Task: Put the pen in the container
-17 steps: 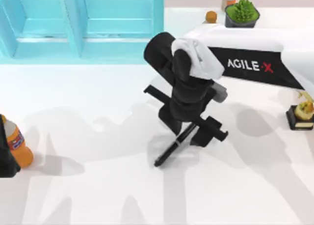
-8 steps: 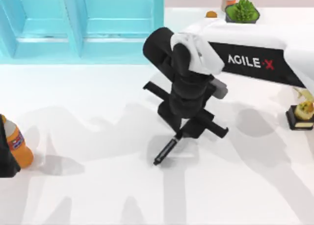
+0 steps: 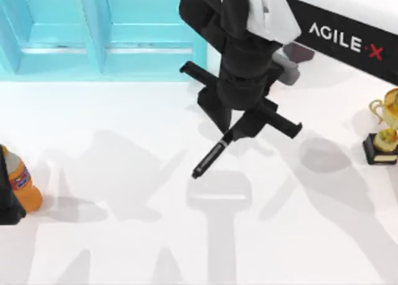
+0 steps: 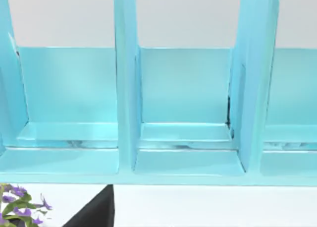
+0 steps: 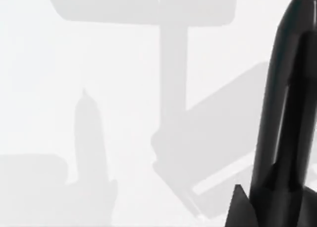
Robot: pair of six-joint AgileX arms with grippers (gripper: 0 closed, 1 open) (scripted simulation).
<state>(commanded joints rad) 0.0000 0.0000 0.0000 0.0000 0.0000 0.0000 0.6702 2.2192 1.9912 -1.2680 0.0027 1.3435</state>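
Observation:
The slim black pen (image 3: pixel 208 160) hangs tilted above the table's middle, its upper end pinched in my right gripper (image 3: pixel 232 134), which is shut on it. The pen's shadow lies below it on the white surface. In the right wrist view the pen (image 5: pixel 285 108) runs up along the picture's edge from a dark fingertip (image 5: pixel 241 209). The light-blue container (image 3: pixel 124 51) with upright dividers stands at the back left, a short way behind and left of the right gripper. Its compartments (image 4: pixel 185 138) face the left wrist camera. My left arm (image 3: pixel 6 201) stays parked at the far left edge.
An orange bottle (image 3: pixel 23 184) stands beside the left arm. A gold trophy on a dark base (image 3: pixel 383 139) sits at the right edge. Purple flowers (image 4: pixel 17 207) show in a corner of the left wrist view. The white table in front lies open.
My right arm has risen and shifted toward the back of the table, carrying the pen off the surface. The pen's tip has moved up and away from its shadow.

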